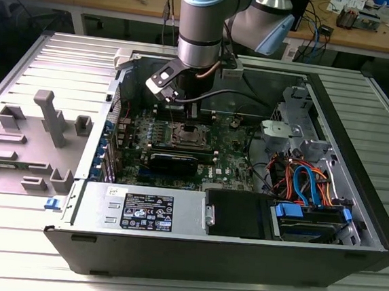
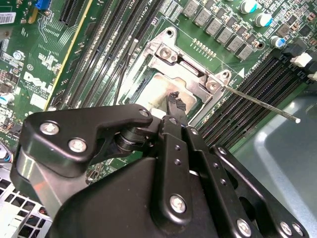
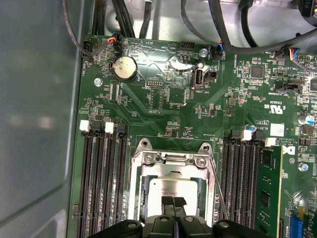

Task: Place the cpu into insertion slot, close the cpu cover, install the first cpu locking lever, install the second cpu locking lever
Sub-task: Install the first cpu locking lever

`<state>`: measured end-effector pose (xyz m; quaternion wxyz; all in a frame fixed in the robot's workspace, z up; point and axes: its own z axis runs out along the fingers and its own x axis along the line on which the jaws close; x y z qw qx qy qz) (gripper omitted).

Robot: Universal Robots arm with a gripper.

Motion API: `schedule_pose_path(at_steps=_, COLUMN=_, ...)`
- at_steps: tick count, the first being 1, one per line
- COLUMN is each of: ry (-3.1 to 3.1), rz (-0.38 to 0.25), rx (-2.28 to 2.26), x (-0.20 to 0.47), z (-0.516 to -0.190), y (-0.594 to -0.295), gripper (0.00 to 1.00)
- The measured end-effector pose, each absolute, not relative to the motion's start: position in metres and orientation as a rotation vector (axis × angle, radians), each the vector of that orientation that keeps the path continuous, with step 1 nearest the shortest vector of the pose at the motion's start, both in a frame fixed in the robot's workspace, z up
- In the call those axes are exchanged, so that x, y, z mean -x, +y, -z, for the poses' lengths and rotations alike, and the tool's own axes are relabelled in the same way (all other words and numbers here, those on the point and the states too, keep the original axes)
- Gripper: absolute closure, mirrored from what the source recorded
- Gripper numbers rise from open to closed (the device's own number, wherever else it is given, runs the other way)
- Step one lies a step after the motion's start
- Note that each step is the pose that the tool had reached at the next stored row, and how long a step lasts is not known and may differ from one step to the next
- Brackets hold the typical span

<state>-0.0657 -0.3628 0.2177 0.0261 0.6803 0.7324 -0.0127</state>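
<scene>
The cpu lies in the insertion slot on the green board, its silver top showing through the window of the cpu cover. The cover lies flat over the socket. My gripper hangs straight above the chip with its black fingertips shut together, holding nothing. One thin locking lever sticks out free from the socket's corner. A second lever runs along the opposite side. In the exterior view my gripper reaches down into the open computer case.
Black memory slots flank the socket on both sides. A silver-grey power supply box, a black cover panel and cabled drive bays fill the case's near side. A grey fixture stands at the exterior view's left.
</scene>
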Motion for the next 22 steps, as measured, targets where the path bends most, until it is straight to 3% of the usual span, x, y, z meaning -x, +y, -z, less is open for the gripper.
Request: schedule_pose_path(at_steps=22, ry=2.263, rz=0.039, rx=-2.103, x=0.0657, z=-0.2213, y=-0.3628, gripper=0.89)
